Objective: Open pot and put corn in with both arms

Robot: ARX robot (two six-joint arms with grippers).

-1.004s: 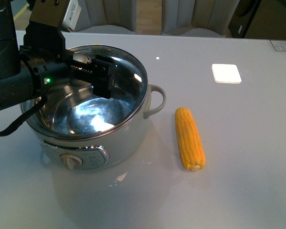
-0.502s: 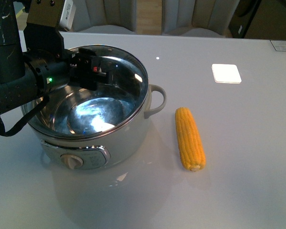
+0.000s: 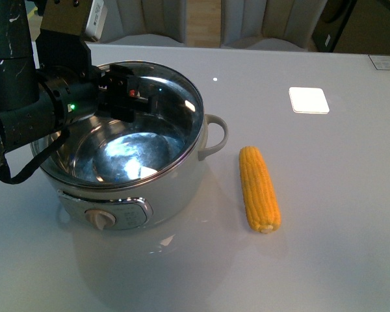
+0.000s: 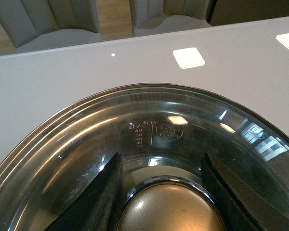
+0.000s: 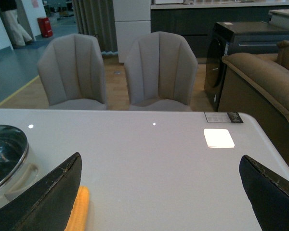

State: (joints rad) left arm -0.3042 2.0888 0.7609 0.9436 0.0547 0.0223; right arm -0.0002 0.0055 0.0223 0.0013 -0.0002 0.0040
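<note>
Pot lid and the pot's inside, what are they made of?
The lid looks like clear glass: you can see through it, and writing on the pot's inner wall shows through it. Its knob looks like shiny metal. Inside, the pot seems to be polished steel, mirror-bright. Its pale, smooth outside may be plastic or painted metal.

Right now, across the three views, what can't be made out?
Left wrist view: the lid knob is cut by the edge, so whether the left gripper clamps it is unclear.
Front view: the left gripper hides the lid knob; the markings on the dial of the pot are too small.
Right wrist view: the corn is mostly behind the right gripper and cut by the edge.
</note>
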